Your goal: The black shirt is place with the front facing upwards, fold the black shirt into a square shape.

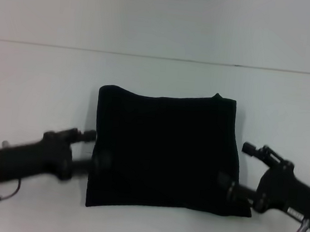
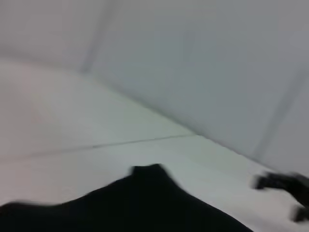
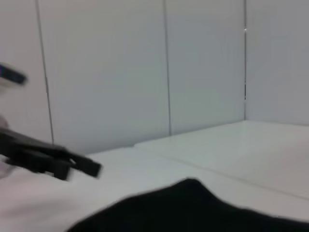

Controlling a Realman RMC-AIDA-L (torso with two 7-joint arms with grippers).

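Note:
The black shirt [image 1: 165, 151] lies on the white table [image 1: 34, 91] as a folded, roughly rectangular block. No lettering or label shows. My left gripper [image 1: 98, 164] is at the shirt's left edge, about halfway along it. My right gripper [image 1: 226, 189] is at the shirt's right edge, also about halfway along it. Both tips merge with the dark cloth. The left wrist view shows a raised fold of the shirt [image 2: 145, 203] with the right arm [image 2: 282, 186] beyond it. The right wrist view shows the shirt [image 3: 203, 208] and the left arm [image 3: 43, 157].
A pale wall [image 1: 166, 16] stands behind the table's far edge. White table surface surrounds the shirt on all sides.

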